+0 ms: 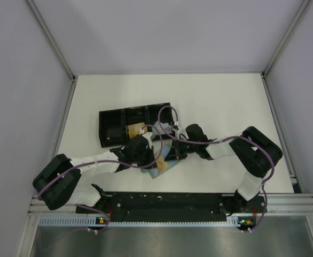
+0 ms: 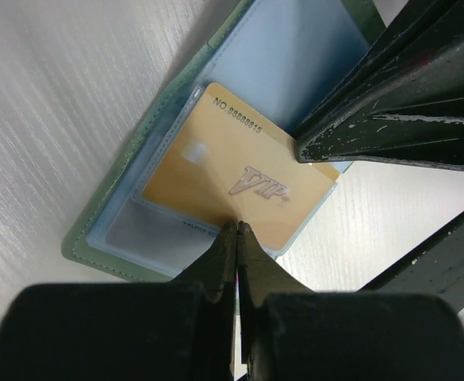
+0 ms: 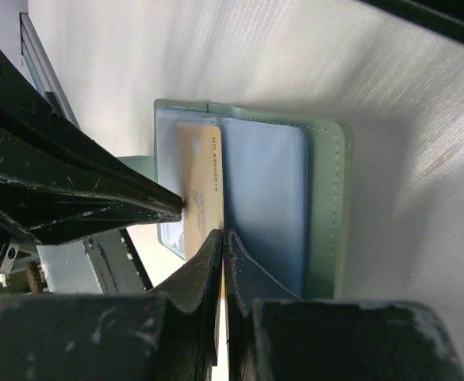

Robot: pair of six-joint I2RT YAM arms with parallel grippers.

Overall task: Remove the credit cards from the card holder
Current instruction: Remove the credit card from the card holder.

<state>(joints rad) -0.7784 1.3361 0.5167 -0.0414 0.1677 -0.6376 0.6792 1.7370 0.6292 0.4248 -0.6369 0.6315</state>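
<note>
1. Top external view. The card holder (image 1: pixel 159 170) lies open on the table (image 1: pixel 226 101), close to its near edge and about midway along it. A black three-compartment tray (image 1: pixel 113 128) sits just behind the holder, toward the left edge. A tan card (image 1: pixel 135 130) appears to rest in the tray's middle compartment, partly hidden by the left arm. On this showing, at least one card is already out. A gold card (image 1: pixel 161 162) shows on the holder. The left gripper (image 1: pixel 152 158) and right gripper (image 1: pixel 169 154) meet over the holder from opposite sides.

2. Left wrist view. The left gripper (image 2: pixel 236 232) has its jaws pressed together, and its tips meet the near edge of the gold VIP card (image 2: pixel 232 190). Whether that edge is nipped between the tips cannot be told. The card lies askew, partly drawn from its clear sleeve (image 2: pixel 295 55) and within the holder's green rim (image 2: pixel 85 246). The right gripper (image 2: pixel 307 147) bears down at the card's far corner.

3. Right wrist view. The right gripper (image 3: pixel 224 236) is likewise closed and holds nothing. Its tips rest at the fold between the two clear sleeves. The gold card (image 3: pixel 200 175) lies just left of them, with the left gripper's tip (image 3: pixel 176 210) touching its face. The green holder (image 3: pixel 331 206) lies flat. Judged remaining: this card must be freed, along with any others hidden beneath it.
</note>
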